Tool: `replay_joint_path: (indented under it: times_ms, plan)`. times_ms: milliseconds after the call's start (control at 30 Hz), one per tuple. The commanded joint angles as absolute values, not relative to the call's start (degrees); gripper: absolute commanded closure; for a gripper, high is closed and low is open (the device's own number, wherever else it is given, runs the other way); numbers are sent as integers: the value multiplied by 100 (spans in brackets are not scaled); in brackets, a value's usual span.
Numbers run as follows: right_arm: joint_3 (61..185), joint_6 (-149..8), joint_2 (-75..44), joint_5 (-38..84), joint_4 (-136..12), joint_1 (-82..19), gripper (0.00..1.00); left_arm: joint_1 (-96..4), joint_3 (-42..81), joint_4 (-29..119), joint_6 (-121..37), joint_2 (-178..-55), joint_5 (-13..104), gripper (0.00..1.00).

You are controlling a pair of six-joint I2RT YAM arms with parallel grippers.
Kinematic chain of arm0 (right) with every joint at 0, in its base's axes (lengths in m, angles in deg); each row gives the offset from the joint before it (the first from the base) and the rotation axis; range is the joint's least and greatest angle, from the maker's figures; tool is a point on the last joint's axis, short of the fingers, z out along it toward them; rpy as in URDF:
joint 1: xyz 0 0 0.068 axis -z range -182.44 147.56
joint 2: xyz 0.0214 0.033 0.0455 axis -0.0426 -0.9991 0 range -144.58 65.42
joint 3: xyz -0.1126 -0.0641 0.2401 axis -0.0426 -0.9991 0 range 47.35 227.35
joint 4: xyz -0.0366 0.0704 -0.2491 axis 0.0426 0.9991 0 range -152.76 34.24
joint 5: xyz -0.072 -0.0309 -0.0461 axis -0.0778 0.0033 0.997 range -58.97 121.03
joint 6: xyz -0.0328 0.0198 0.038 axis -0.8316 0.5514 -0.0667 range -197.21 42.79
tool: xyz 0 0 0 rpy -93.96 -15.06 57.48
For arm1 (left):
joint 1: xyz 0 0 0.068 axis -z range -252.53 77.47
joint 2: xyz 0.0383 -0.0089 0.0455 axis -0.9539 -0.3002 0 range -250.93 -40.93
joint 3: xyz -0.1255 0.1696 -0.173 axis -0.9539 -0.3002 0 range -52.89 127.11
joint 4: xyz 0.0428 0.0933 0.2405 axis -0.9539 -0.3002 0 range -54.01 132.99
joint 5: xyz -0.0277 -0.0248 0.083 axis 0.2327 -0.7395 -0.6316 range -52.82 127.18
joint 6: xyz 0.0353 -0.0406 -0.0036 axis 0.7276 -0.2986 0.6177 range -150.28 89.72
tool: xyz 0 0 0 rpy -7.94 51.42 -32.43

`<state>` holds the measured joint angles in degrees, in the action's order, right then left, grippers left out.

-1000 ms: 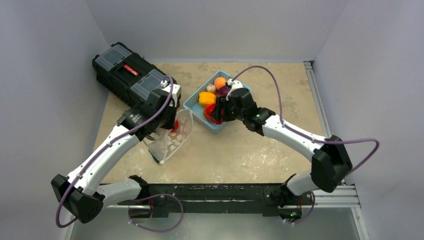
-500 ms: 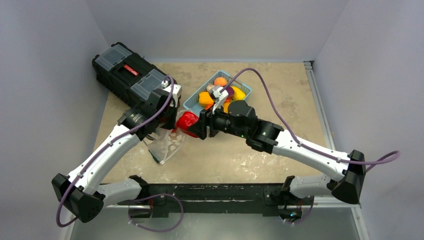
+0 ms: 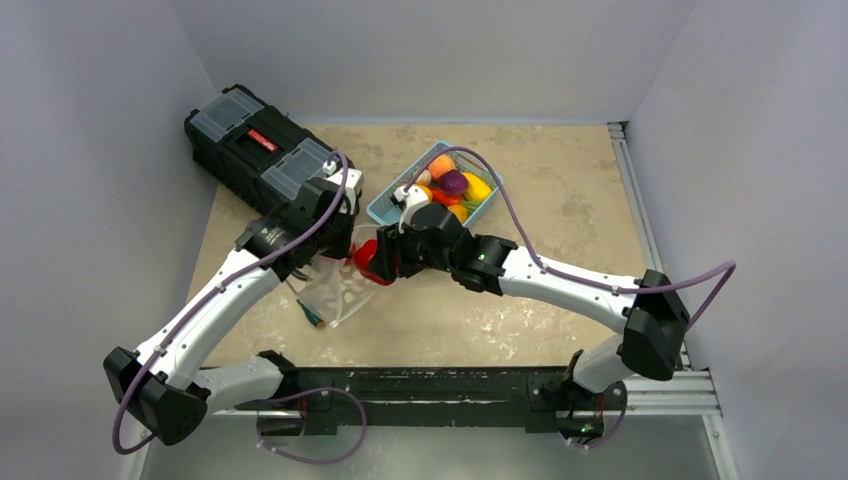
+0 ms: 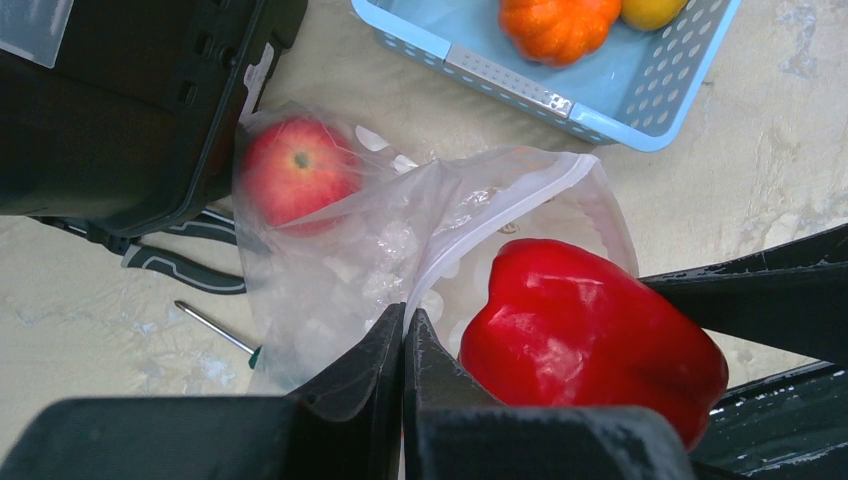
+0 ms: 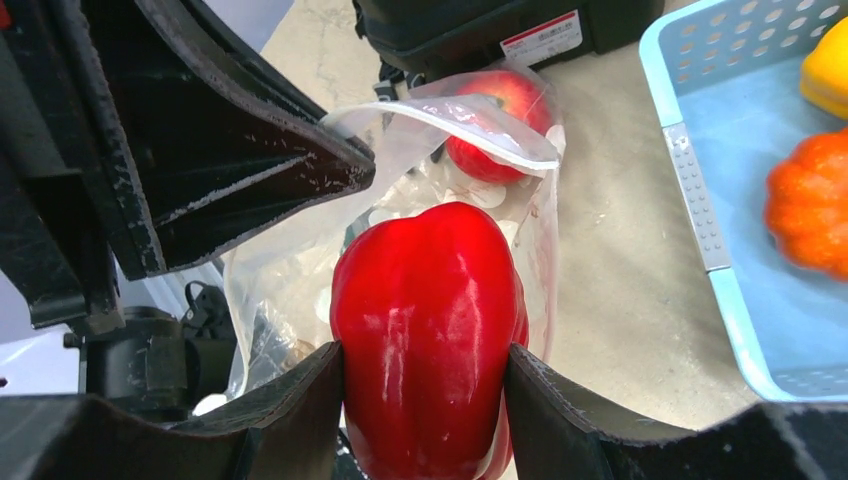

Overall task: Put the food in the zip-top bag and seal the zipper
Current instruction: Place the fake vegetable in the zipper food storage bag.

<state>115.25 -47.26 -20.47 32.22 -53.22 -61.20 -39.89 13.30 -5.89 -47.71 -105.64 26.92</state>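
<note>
one red pepper (image 5: 425, 330), clamped in the half-spread right claw (image 5: 425, 375), hangs at the mouth of the zip-top bag (image 4: 340, 270); a red apple (image 4: 297, 170) lies inside. the left claw (image 4: 405, 335) is pinched tight on the bag's rim.

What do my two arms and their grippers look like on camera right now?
The left arm and right arm each have white tube-like links joined by chunky black joints. A thin purple cable loops loosely along each one. The left gripper and right gripper have matte black, wedge-shaped fingers with scuffed, scratched faces. No readable markings show.
</note>
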Motion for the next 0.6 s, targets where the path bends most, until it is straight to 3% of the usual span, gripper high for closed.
replay_joint_path:
  times_ms: [0, 133, 233, 333, 567]
  plan:
    - [11911, -4586, -1902, 3436, -5443, -6133, 61, -4015, 1399, -446, -4797, -10475, 2690, 100]
    - [12022, -4610, -2010, 3409, -5438, -6133, 31, -4018, 1399, -444, -4802, -10476, 2707, 100]
    - [12098, -4624, -2064, 3392, -5433, -6133, 18, -4018, 1399, -447, -4799, -10479, 2708, 100]
    - [12152, -4643, -2095, 3446, -5387, -6133, 14, -4014, 1399, -445, -4801, -10474, 2712, 100]
    - [12090, -4658, -1877, 3618, -5289, -6136, 16, -4014, 1399, -442, -4803, -10478, 2723, 100]
